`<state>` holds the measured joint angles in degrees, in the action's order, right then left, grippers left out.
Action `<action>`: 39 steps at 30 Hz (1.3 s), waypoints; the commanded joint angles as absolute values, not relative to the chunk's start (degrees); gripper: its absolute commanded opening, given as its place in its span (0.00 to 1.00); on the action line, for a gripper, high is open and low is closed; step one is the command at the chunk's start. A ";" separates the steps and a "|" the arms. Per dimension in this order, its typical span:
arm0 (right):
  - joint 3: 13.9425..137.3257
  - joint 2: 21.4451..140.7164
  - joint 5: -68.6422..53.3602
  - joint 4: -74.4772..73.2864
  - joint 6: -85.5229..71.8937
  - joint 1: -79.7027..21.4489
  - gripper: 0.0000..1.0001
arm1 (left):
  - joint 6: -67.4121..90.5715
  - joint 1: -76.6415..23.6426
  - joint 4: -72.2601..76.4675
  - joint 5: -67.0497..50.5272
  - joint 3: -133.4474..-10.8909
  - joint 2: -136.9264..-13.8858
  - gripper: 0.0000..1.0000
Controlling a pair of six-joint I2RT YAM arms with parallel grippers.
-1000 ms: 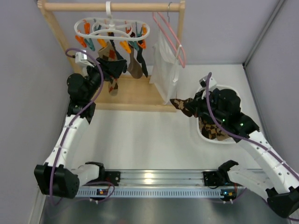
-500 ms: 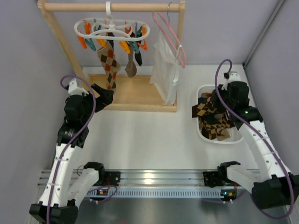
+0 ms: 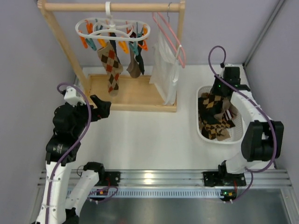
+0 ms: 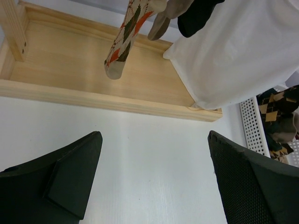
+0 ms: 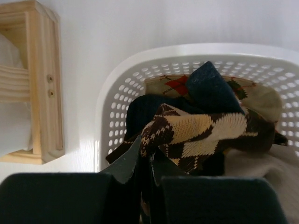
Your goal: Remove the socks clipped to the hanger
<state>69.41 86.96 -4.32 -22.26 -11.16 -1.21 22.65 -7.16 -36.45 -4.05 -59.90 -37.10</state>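
The white hanger (image 3: 112,28) with orange and teal clips hangs from the wooden rail. Three socks are clipped to it: a tan argyle sock (image 3: 110,63) (image 4: 126,39), a grey-brown one (image 3: 134,70) (image 4: 163,21) and a dark one (image 3: 140,63) (image 4: 196,16). My left gripper (image 3: 100,107) (image 4: 154,158) is open and empty, high over the table in front of the rack's wooden base. My right gripper (image 3: 219,95) (image 5: 145,156) is shut on the end of a brown-and-cream argyle sock (image 5: 201,133) (image 3: 212,105), which drapes over other socks inside the white basket (image 3: 201,128) (image 5: 112,112).
A white garment (image 3: 164,65) (image 4: 238,56) hangs on a pink wire hanger (image 3: 170,35) at the rack's right end. The rack's wooden base (image 3: 135,95) (image 4: 93,74) lies under the socks. Grey walls close in on both sides.
My right arm carried the argyle sock from the basket's left edge to the right and over it. My left arm pulled back from the hanger toward the near left, still open.
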 commanded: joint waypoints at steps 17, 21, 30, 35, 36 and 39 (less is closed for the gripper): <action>69.43 90.55 -7.48 -18.18 -14.41 -0.53 0.49 | 20.04 -9.40 -37.71 8.70 -59.06 -34.27 0.98; 71.02 84.04 -3.44 -23.10 -13.89 -0.53 0.76 | 20.39 -9.49 -37.88 8.35 -60.82 -35.68 0.98; 63.74 65.24 -9.45 -21.03 -14.66 -0.53 0.99 | 23.38 -9.40 -34.73 6.26 -63.90 -38.58 0.99; 46.52 50.46 -39.52 6.73 -26.97 -0.61 0.99 | 22.06 -9.40 -21.75 0.53 -60.04 -42.35 0.99; 45.80 49.32 -41.46 7.29 -27.59 -0.53 0.99 | 21.45 -9.40 -19.53 0.27 -59.59 -43.58 0.99; 43.42 44.40 -45.69 8.26 -27.07 -0.70 0.99 | 17.76 -9.40 -11.72 -2.64 -59.15 -48.94 0.99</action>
<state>45.08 46.85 -33.78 -1.76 -23.77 -0.99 21.06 -9.23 -24.64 0.82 -60.27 -44.82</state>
